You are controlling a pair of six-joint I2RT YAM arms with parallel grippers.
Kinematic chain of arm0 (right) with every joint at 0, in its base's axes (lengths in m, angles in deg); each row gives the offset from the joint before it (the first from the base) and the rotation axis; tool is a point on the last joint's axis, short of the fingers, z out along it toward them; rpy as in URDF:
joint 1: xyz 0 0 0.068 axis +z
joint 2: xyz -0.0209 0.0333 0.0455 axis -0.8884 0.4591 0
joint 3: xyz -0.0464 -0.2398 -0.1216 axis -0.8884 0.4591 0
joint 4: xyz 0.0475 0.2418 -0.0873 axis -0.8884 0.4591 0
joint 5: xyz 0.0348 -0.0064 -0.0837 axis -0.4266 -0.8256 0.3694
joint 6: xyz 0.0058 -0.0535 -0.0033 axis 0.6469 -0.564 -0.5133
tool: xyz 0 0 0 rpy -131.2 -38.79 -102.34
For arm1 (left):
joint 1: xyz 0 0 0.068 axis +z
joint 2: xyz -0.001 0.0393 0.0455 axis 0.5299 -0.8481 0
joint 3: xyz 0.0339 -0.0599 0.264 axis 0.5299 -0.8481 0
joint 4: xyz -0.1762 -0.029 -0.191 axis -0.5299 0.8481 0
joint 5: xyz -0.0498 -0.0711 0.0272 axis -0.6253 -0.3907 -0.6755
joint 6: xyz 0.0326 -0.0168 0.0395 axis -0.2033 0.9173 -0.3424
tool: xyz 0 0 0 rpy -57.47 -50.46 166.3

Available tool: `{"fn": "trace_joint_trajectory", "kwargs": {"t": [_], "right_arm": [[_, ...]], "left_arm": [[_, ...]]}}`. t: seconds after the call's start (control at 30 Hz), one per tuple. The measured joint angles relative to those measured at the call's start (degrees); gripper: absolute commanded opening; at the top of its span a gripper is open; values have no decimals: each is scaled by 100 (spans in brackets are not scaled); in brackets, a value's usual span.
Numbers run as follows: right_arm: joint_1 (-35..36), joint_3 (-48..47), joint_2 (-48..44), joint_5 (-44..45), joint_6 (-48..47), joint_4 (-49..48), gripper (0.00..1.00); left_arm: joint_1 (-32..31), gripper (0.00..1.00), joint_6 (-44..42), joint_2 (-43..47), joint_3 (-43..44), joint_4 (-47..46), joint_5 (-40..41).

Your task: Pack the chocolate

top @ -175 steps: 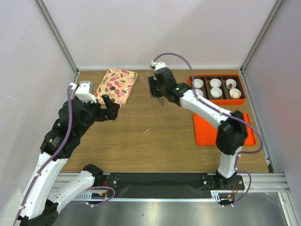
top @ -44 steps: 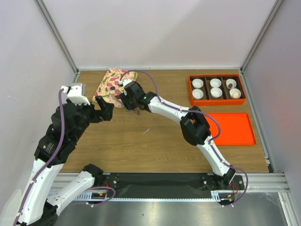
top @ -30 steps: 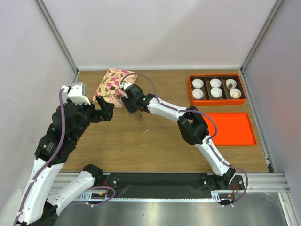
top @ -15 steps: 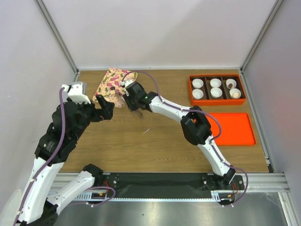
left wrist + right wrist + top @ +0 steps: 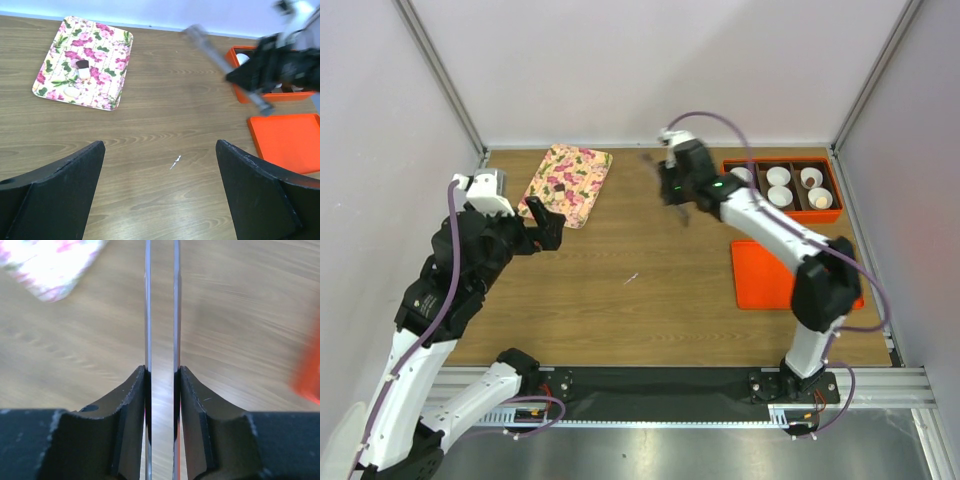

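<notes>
A dark brown chocolate [image 5: 81, 64] lies on the floral tray [image 5: 105, 50] at the back left, and shows in the top view [image 5: 561, 186]. My right gripper [image 5: 678, 188] is shut on metal tongs [image 5: 148, 315], whose two blades run up between its fingers [image 5: 161, 371]. It hangs over the table between the tray and the orange box [image 5: 782, 208]. The tongs' tips are out of frame or blurred, so I cannot tell if they hold anything. My left gripper [image 5: 160, 145] is open and empty, high above the table's left middle [image 5: 542, 222].
The orange box holds several white paper cups [image 5: 779, 176]; one cup [image 5: 811, 177] has something brown in it. The orange lid [image 5: 760, 285] lies flat in front of the box. A small white scrap [image 5: 175, 162] lies mid-table. Pale lumps [image 5: 71, 92] also sit on the tray.
My right arm has swung from the floral tray's near edge to the right, toward the orange box, with the tongs in its grip. The left arm has stayed put.
</notes>
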Motion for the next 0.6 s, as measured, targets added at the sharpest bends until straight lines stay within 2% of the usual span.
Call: {"fn": "trace_joint_trajectory", "kwargs": {"t": [0.1,0.27,0.43,0.6], "right_arm": [[-800,568,-682,70,20,120,34],[-2168,1040,-1298,188,37,448,34],[-3178,1123,-1303,177,63,732,34],[-3864,1123,-1069,70,125,787,34]], "left_arm": [[0,100,2,-17,-13,-37,-92],[0,100,7,-70,-140,-109,-236],[0,100,7,-149,-186,-155,-293],[0,100,7,-223,-186,-177,-352]]}}
